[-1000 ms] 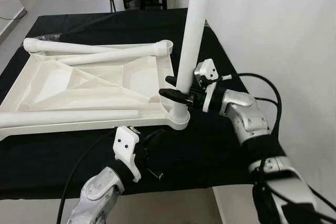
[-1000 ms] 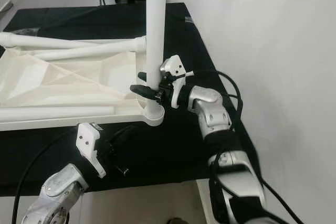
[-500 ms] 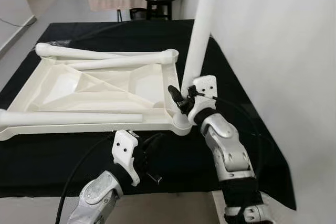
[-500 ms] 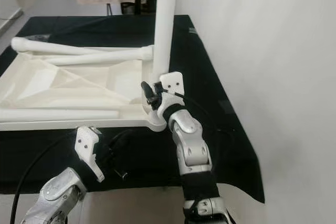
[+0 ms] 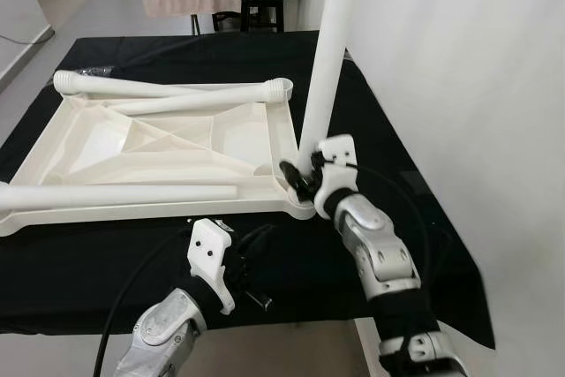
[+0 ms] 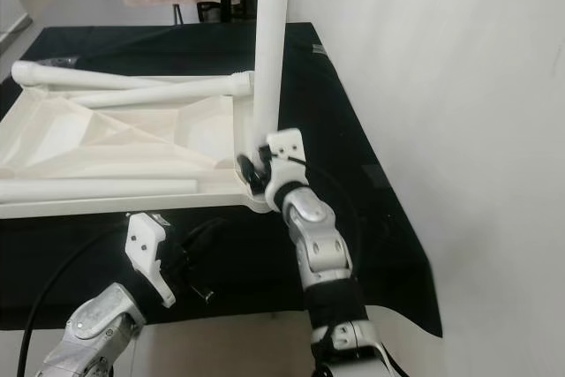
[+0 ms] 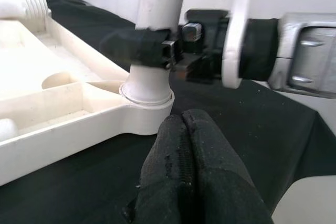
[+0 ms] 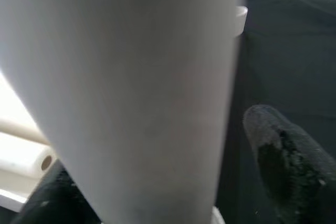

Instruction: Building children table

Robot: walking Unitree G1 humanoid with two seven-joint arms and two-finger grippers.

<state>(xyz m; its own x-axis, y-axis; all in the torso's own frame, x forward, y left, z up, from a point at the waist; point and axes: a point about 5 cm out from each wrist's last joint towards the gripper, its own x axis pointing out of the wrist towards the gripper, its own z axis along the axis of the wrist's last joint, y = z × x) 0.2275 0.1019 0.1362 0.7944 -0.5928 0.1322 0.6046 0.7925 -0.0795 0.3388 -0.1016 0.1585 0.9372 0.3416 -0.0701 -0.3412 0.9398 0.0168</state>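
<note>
On a black cloth-covered table (image 5: 106, 262), an upturned ribbed white plastic tabletop (image 5: 159, 152) lies flat. The right gripper (image 5: 298, 178) is open around the smooth upright white tubular leg (image 5: 320, 86) seated in its near corner socket. The left gripper (image 7: 184, 182), fingers pressed together and empty, rests just beside that socket.

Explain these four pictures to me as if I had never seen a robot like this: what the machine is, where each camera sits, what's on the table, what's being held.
This is a humanoid robot with two silver arms ending in black two-fingered grippers. The two wide pictures come from cameras in its head, looking down; the two close-ups come from cameras on its wrists. On the black cloth lies an upside-down white plastic tabletop, with three loose legs lying across it. The right gripper is open around a fourth, upright leg standing in the corner socket. The left gripper rests shut and empty on the cloth just in front.
</note>
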